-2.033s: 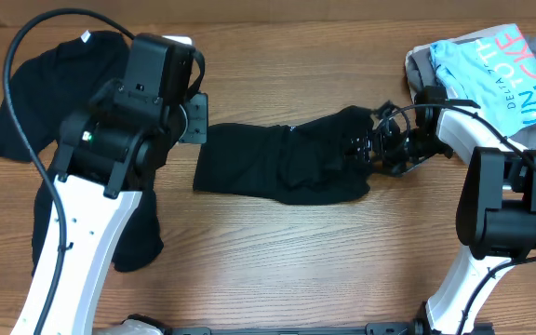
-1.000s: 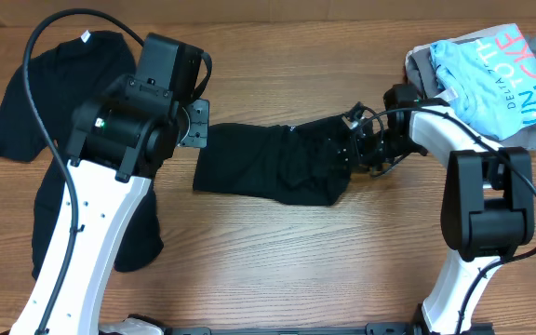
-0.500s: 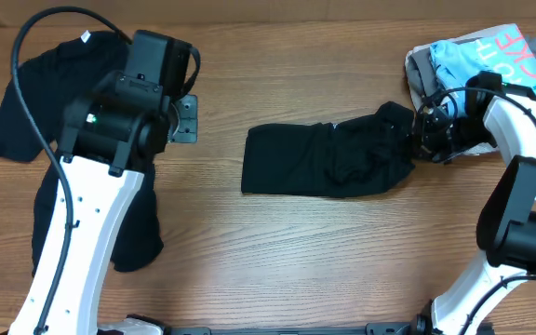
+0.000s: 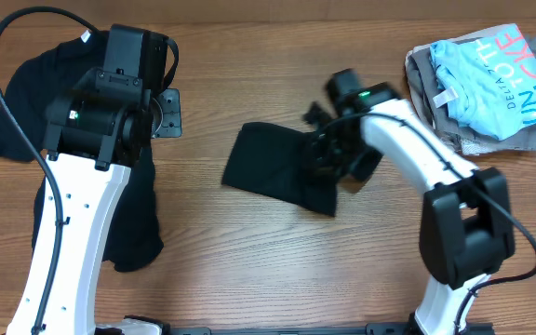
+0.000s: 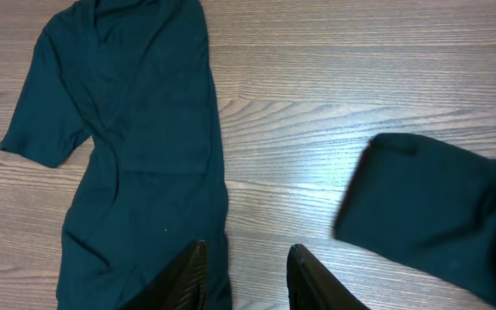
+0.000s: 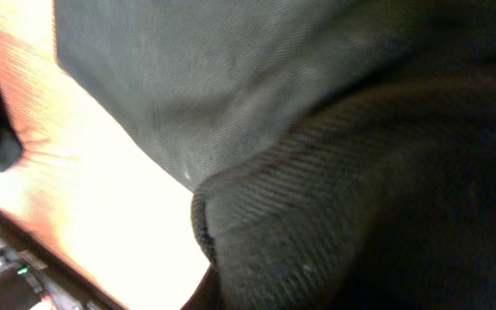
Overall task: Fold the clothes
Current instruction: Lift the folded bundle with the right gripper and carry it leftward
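Two black shirts on the counter [image 4: 249,270]: one gripped, one lying loose.
Well left of the folded black shirt [image 4: 273,172], the spread black shirt [image 4: 21,112] lies flat, partly under my left arm. My left jaws hang over its right edge, part open, holding nothing. My right jaws are clamped tight on the folded black shirt's right end. Well right of it sits a stack of light clothes [image 4: 477,84].

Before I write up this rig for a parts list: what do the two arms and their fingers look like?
The left arm and right arm share smooth white links and bulky black joint housings, each with a small green light. A black cable loops over the left one, and small dark screw holes dot its white link. The left fingers are black and tapered.
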Controlling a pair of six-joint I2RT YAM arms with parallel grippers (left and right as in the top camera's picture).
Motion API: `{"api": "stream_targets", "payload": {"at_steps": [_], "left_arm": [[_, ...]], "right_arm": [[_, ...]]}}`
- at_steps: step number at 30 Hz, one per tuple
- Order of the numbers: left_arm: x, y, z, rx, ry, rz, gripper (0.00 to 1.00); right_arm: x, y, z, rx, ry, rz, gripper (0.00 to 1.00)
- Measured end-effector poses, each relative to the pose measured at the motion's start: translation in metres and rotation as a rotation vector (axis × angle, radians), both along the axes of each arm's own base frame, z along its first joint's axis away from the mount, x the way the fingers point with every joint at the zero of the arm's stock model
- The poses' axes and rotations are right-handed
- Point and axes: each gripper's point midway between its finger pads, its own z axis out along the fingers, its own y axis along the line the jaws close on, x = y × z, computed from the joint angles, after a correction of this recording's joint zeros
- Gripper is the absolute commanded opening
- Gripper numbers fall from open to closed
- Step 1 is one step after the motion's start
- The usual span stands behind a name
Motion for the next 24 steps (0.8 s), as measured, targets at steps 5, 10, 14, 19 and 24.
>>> {"api": "stream_targets", "payload": {"at_steps": [5, 10, 14, 19, 24], "left_arm": [[0.001, 0.001, 0.0, -0.001, -0.002, 0.004, 0.33], [0.001, 0.001, 0.0, -0.001, -0.003, 0.004, 0.32], [0.001, 0.001, 0.0, 0.0, -0.003, 0.004, 0.33], [0.001, 0.001, 0.0, -0.001, -0.003, 0.004, 0.33], [0.001, 0.001, 0.0, -0.001, -0.003, 0.004, 0.33]], "right_arm": [[-0.012, 0.036, -0.005, -0.066, -0.061, 0.042, 0.04], [-0.008, 0.04, 0.004, -0.076, -0.063, 0.005, 0.04], [0.009, 0.027, 0.045, -0.062, -0.085, -0.051, 0.04], [0.024, -0.043, 0.094, -0.065, -0.091, -0.222, 0.04], [0.029, -0.108, 0.098, -0.091, -0.052, -0.331, 0.04]]}}
